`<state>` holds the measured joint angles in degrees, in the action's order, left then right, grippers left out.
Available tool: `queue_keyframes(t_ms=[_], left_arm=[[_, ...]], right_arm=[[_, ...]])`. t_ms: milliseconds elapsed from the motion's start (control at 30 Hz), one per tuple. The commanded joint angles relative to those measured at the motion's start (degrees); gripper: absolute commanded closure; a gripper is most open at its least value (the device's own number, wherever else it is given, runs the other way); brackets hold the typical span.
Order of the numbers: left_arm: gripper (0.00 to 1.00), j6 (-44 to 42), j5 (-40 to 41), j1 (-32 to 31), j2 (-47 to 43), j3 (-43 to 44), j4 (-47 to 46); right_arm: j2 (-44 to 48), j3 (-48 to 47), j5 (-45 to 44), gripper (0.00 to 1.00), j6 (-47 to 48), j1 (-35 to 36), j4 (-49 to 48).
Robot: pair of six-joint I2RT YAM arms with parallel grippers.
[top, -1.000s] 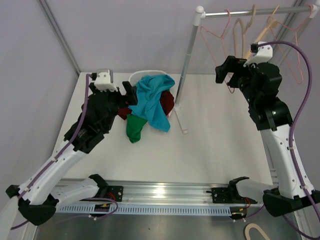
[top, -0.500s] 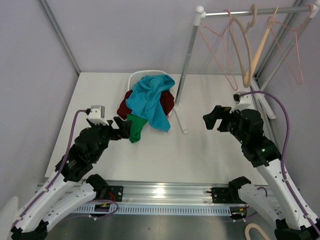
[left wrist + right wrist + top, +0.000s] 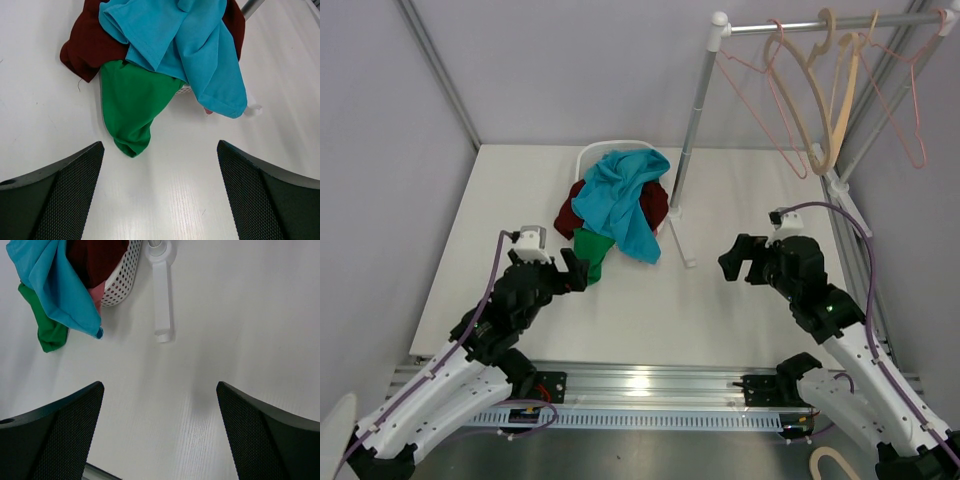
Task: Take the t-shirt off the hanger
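A turquoise t-shirt (image 3: 622, 200) lies on top of a pile in a white basket (image 3: 612, 148), over a dark red garment (image 3: 654, 205) and a green one (image 3: 590, 255). The pile also shows in the left wrist view, turquoise (image 3: 185, 45), green (image 3: 131, 102), dark red (image 3: 87, 42). The hangers (image 3: 815, 100) on the rail (image 3: 820, 24) are bare; no shirt hangs on them. My left gripper (image 3: 576, 270) is open and empty, low over the table near the green garment. My right gripper (image 3: 731, 258) is open and empty, right of the rack's foot (image 3: 161, 300).
The rack's pole (image 3: 694, 120) stands between basket and right arm, its white foot (image 3: 680, 245) on the table. Pink wire and wooden hangers hang at the back right. The perforated basket wall (image 3: 120, 280) shows in the right wrist view. A loose hanger (image 3: 835, 462) lies below the table's front edge.
Both arms have pulled back and down from the basket and the rail toward the near side of the table. The hangers on the rail are swinging. The pile has not moved.
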<state>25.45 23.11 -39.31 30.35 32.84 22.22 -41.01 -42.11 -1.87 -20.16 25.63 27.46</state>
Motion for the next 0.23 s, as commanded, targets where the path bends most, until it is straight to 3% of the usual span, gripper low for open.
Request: queue_keyframes(t_ms=[0, 200], left_arm=[[0.01, 1.1, -1.1, -0.1, -0.1, -1.2, -2.8], [0.01, 0.9, -1.1, -0.1, 0.1, -1.2, -3.1]], right_arm=[[1.2, 0.4, -0.1, 0.01, -0.8, 0.7, -4.0], [0.7, 0.3, 2.4, 0.03, -0.7, 0.7, -5.1]])
